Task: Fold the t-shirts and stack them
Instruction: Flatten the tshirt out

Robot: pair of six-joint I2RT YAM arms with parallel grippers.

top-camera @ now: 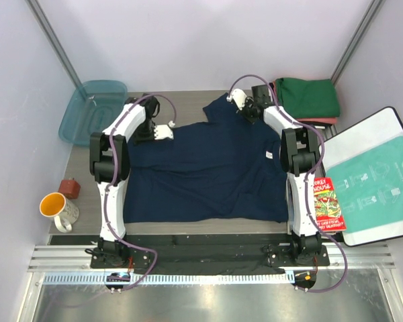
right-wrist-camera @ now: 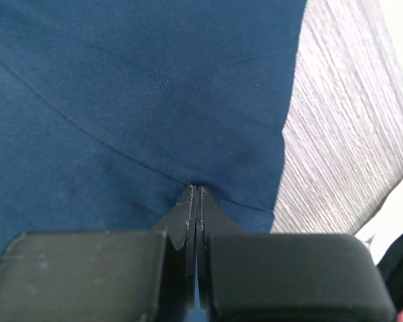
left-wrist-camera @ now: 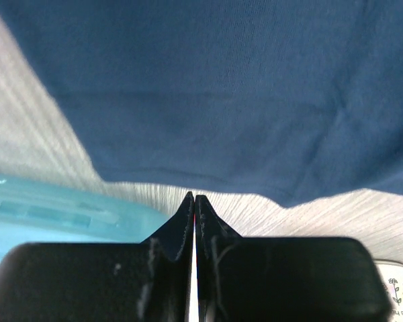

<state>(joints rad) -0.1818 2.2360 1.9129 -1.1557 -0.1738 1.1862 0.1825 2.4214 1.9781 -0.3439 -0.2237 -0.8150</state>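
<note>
The navy t-shirt (top-camera: 208, 168) lies spread mid-frame on the worktop (top-camera: 188, 100), first fold in hand. At its far edge the right fingers (right-wrist-camera: 181, 215) pinch cloth. The left fingers (left-wrist-camera: 178, 225) are together, seemingly short of the hem, so a fresh grip looks needed. Folded shirts (top-camera: 307, 97) wait upper right.

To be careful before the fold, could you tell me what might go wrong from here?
The left gripper is shut just off the edge of the navy t-shirt; it may lift nothing, leaving the fold lopsided. The right gripper seems to pinch only a little cloth near the edge; it could slip out. The green shirt lies close beside it and might get nudged.
</note>
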